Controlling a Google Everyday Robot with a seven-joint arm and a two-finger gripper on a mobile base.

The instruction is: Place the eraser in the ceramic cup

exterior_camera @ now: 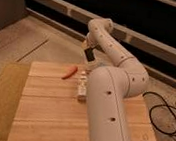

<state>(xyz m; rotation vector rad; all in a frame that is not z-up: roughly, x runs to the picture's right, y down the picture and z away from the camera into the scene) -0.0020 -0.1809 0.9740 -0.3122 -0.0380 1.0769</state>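
Camera view is showing the gripper (88,54) hanging at twelve o'clock over the wooden table (48,114), clamping the eraser (89,55). It looks light, stiff and grippy, best pinched across its narrow sides. No ceramic cup is showing.

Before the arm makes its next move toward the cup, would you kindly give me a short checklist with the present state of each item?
1. Eraser in the tool: ok, dark block at the tip.
2. Tool above the table's far edge: ok.
3. Ceramic cup located: not ok, none visible; the arm may hide it.
4. Orange stick away from the tool: ok.
5. White tube lies beside the arm: ok.
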